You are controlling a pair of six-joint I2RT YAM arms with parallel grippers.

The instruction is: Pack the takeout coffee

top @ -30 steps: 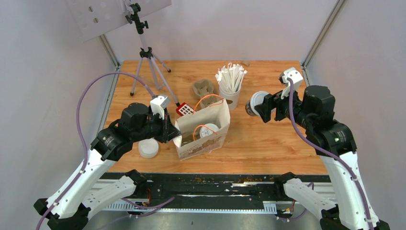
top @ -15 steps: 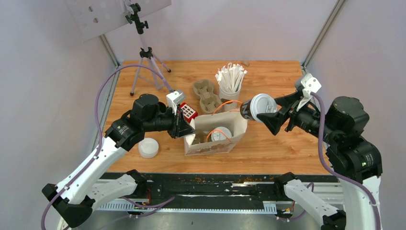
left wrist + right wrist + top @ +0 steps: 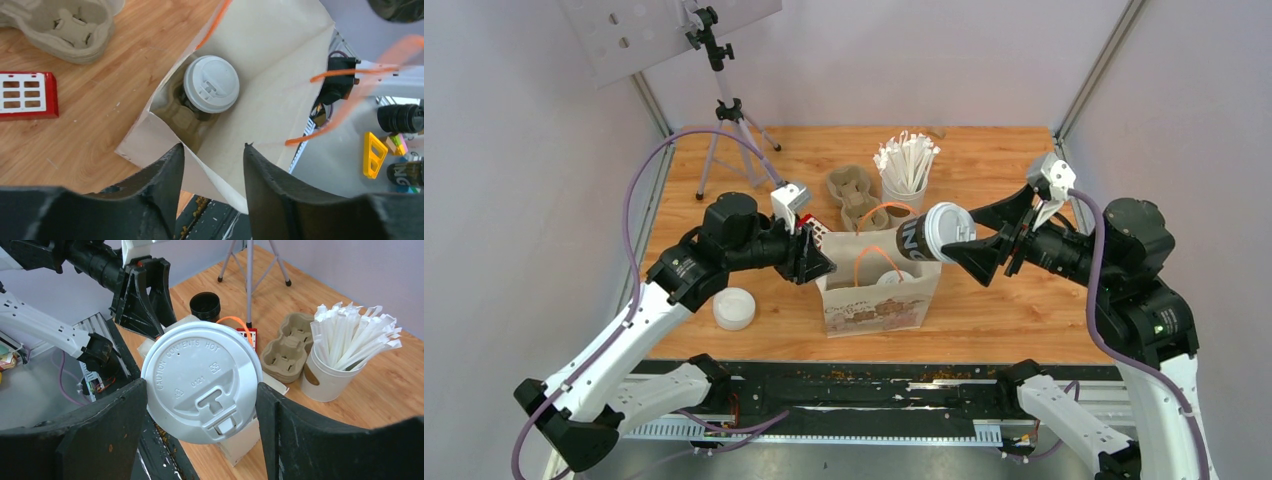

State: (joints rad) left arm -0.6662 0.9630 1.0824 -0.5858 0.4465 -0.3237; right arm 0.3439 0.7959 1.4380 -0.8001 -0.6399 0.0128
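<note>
I hold the second coffee cup tilted in the right pincer above the paper bag, first cup inside, left pincer spread at its rim; next, I judge, it needs righting and lowering.

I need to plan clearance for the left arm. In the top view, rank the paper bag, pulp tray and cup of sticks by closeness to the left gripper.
1. Paper bag, right at the tips of the left gripper.
2. Pulp tray, behind the bag.
3. Cup of sticks, farther back and to the right.
</note>
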